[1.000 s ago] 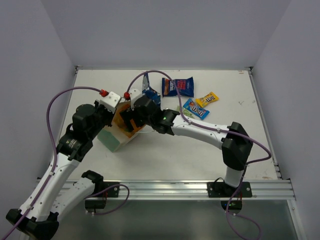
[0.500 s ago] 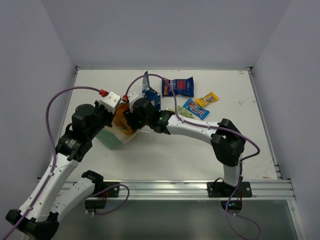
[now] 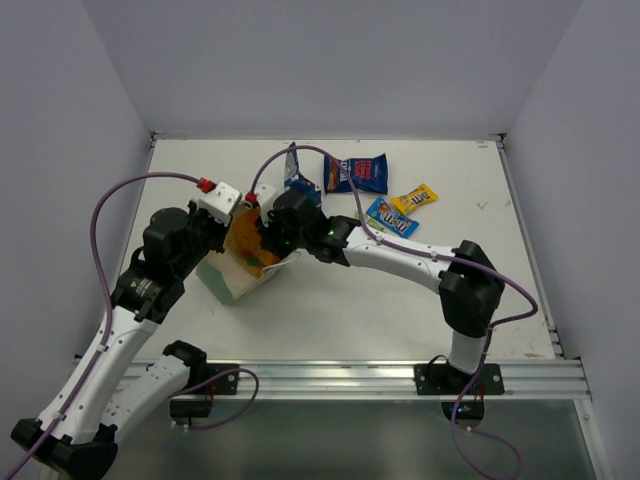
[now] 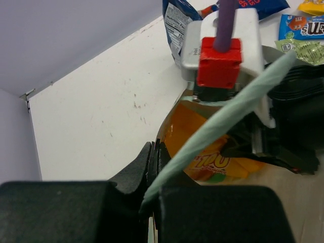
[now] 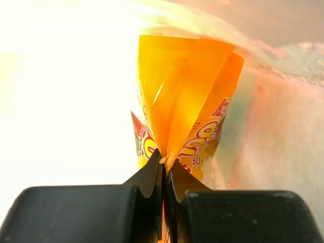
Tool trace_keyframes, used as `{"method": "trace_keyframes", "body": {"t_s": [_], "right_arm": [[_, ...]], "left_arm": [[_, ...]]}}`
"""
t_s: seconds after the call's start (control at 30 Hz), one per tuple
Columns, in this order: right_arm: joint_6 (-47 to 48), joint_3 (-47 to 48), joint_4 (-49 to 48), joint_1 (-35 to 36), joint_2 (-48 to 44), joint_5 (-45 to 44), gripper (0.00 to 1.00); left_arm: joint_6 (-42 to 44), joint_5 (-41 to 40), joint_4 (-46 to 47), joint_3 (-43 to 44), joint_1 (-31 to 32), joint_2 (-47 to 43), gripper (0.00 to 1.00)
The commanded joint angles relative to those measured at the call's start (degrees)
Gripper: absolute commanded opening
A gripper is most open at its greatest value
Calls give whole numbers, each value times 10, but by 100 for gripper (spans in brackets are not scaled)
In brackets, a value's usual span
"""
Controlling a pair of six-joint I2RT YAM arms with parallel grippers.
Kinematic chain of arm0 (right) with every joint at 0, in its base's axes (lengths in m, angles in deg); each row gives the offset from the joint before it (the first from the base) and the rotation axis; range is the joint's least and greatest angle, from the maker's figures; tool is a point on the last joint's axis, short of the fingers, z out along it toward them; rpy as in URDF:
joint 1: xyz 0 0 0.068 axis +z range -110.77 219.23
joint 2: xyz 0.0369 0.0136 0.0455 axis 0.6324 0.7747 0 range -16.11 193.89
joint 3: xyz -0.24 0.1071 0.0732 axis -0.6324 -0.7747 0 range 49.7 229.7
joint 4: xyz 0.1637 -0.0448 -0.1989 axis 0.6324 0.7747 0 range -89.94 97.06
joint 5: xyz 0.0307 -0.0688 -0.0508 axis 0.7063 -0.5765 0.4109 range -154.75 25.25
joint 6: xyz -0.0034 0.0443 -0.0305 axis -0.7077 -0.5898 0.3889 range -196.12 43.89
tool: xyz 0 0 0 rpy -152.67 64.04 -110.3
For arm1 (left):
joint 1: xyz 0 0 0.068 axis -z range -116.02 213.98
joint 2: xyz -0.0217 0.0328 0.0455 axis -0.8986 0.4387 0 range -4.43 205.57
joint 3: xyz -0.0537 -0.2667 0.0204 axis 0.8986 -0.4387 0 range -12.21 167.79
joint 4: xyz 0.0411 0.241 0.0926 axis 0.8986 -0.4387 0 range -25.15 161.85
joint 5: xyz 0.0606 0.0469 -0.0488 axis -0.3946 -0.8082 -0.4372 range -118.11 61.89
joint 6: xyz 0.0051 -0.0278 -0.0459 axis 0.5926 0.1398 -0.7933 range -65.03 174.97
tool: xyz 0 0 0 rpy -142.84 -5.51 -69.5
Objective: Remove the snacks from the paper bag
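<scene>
the right wrist view is washed out white on its left, and the creased lettering on the orange pouch [image 5: 183, 116], pinched by the right gripper [image 5: 163, 163], is only partly legible. from above, those fingertips are lost inside the paper bag [image 3: 225, 282]. the left wrist view's edges crop the yellow candy pack [image 4: 313, 6] and the blue candy pack [image 4: 305, 26].

The white table [image 3: 410, 321] carries a mint-green paper bag [image 3: 220, 280], held up by its rim at the left. Toward the back lies a dark blue chip bag [image 3: 356, 172], with a second chip bag [image 3: 297, 178] just left of it (partly hidden). A yellow candy pack [image 3: 413, 200] and a blue candy pack [image 3: 392, 217] sit close together, with a pale green sachet [image 4: 302, 50] beside the blue one.
</scene>
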Motion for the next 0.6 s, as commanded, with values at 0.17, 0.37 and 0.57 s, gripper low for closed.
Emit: {"method": "trace_keyframes", "body": {"t_s": [0.17,0.37,0.57], "right_arm": [[40,94,12,3,-156,120,0],[53,97,33,2,-217,107,0],[69,103,56,-34,-279,54,0]], "left_arm": [[-10,-31,43,23,0,13,0],[-10,-36,44,20,1,12,0],[-5,-56,40,15,1,9,0]]}}
